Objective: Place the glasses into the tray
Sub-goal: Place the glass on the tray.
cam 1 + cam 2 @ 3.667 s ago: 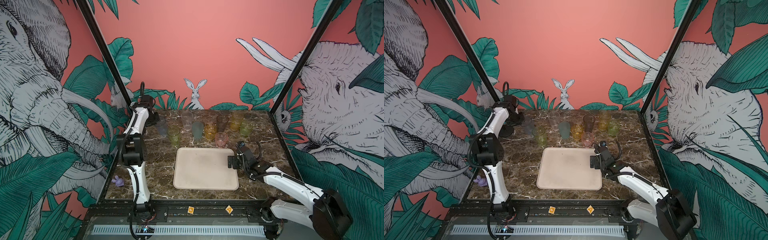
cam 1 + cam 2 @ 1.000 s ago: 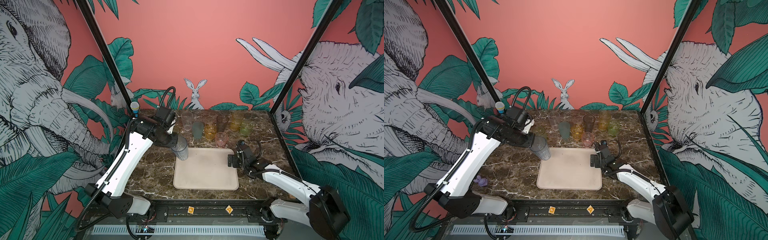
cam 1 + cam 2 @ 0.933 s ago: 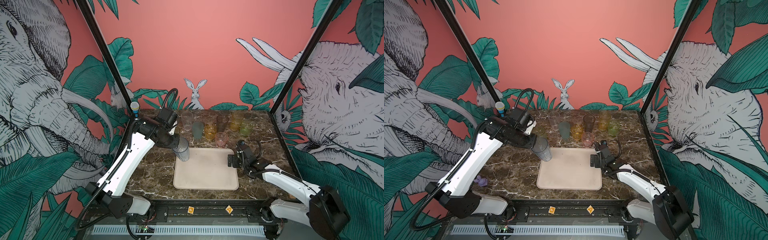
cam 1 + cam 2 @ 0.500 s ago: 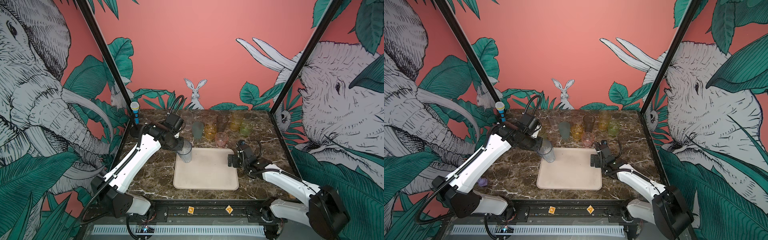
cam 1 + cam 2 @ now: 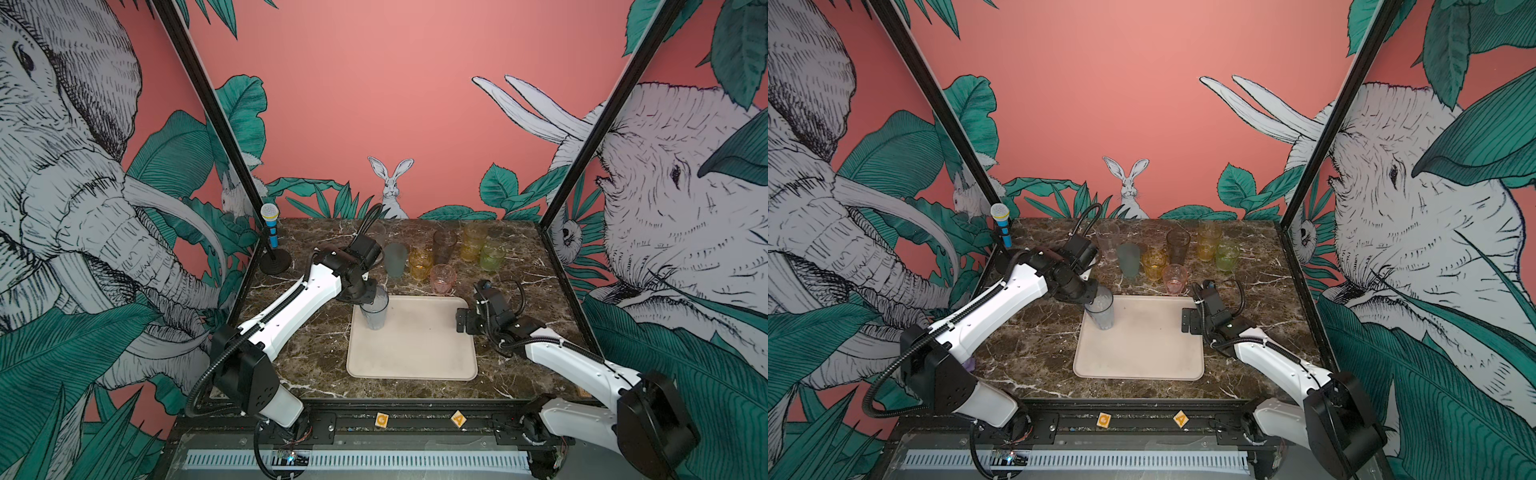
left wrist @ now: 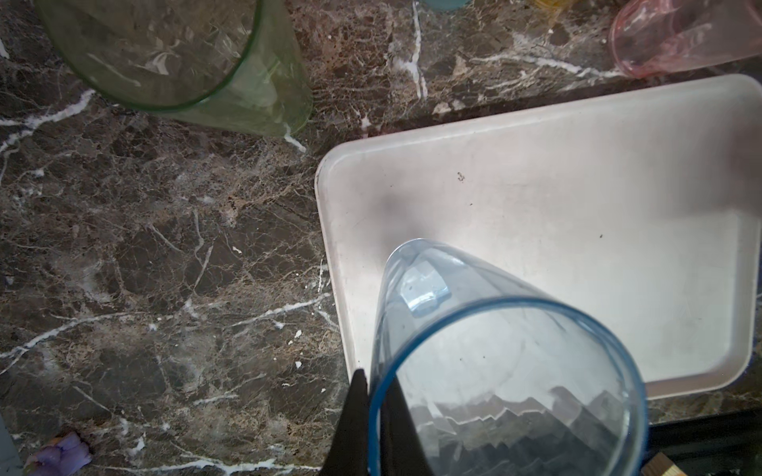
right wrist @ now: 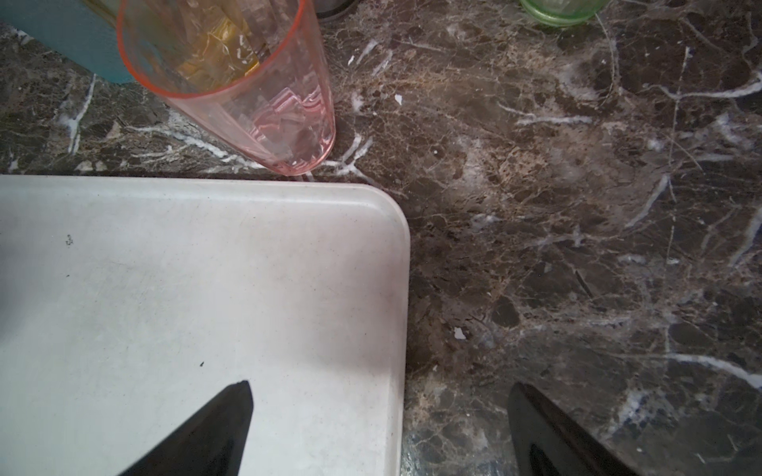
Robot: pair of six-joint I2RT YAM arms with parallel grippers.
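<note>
The cream tray (image 5: 415, 357) (image 5: 1142, 357) lies in the middle of the marble table. My left gripper (image 5: 371, 296) (image 6: 373, 408) is shut on the rim of a tall grey-blue glass (image 5: 375, 312) (image 5: 1100, 312) (image 6: 495, 362), one finger inside and one outside. The glass stands nearly upright over the tray's far left corner, its base at or just above the floor. Other glasses stand behind the tray: teal (image 5: 395, 259), amber (image 5: 420, 262), pink (image 5: 444, 279) (image 7: 247, 103), and a green one (image 6: 177, 62). My right gripper (image 5: 463, 320) (image 7: 379, 412) is open and empty, straddling the tray's right rim.
More glasses stand at the back: smoky brown (image 5: 444, 245), yellow (image 5: 473, 241), green (image 5: 492, 257), clear (image 5: 376, 232). A blue toy microphone (image 5: 270, 224) on a black stand is at the back left corner. A small purple object (image 6: 62, 457) lies near the front left.
My left arm has carried the grey-blue glass rightward from beside the tray to over its far left corner, and a little higher. The right arm has stayed put.
</note>
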